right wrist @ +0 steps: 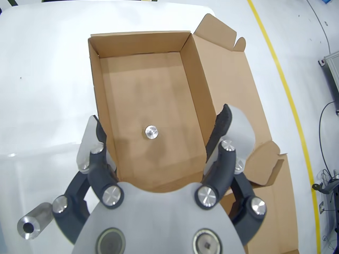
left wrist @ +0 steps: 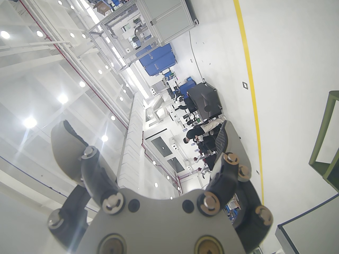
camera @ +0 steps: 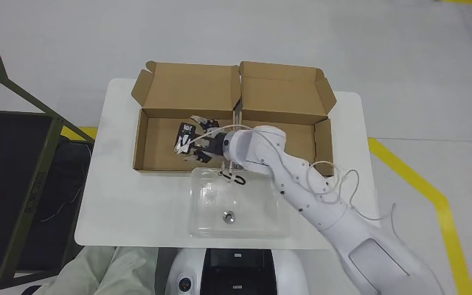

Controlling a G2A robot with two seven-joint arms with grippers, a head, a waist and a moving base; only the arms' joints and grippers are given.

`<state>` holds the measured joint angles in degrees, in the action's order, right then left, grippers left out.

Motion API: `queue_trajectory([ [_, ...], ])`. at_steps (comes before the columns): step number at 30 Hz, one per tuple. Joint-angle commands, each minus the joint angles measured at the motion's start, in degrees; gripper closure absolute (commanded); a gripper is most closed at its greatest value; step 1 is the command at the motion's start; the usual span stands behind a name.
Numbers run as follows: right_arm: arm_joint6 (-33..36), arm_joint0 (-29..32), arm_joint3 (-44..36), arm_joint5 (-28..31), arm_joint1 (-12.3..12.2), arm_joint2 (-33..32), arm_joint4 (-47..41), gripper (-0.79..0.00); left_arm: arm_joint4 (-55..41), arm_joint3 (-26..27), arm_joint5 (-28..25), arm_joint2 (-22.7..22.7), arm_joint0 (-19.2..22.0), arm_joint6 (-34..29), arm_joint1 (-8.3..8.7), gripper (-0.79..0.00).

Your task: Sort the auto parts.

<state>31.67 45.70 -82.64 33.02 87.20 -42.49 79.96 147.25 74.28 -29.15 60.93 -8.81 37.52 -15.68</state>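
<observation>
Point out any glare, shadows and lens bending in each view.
Left wrist view: ceiling lamps flare, one streak running over the plate of the left gripper; the yellow floor line bows. Right wrist view: a soft shadow lies on the cardboard box floor around the round metal part; the line curves there too. Top view: even light, faint glints on the clear tray.

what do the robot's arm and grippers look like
The right arm is glossy white with rounded segments and thin pale cables looping along it. The right gripper and left gripper match: a grey base plate, black links with round metal bolts, and two curved pale grey fingers lined with black textured pads.
</observation>
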Motion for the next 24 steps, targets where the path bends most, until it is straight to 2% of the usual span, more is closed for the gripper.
queue_trajectory([
  [1, 1.4, 3.1, -4.8, 1.6, -1.1, -2.1, 1.2, -0.751, 0.0, 0.0, 0.0, 0.0, 0.0, 0.0, 0.00, -0.785],
  [6, 3.8, 10.2, -14.6, 7.4, -3.6, -6.3, 3.3, -0.745, 0.0, 0.0, 0.0, 0.0, 0.0, 0.0, 0.00, -0.785],
  [12, 6.6, 17.0, -22.1, 13.0, -5.6, -8.3, 5.5, -0.739, 0.0, 0.0, 0.0, 0.0, 0.0, 0.0, 0.00, -0.785],
  [24, 8.9, 25.0, -27.9, 19.0, -8.2, -9.4, 8.4, -0.733, 0.0, 0.0, 0.0, 0.0, 0.0, 0.0, 0.00, -0.785],
])
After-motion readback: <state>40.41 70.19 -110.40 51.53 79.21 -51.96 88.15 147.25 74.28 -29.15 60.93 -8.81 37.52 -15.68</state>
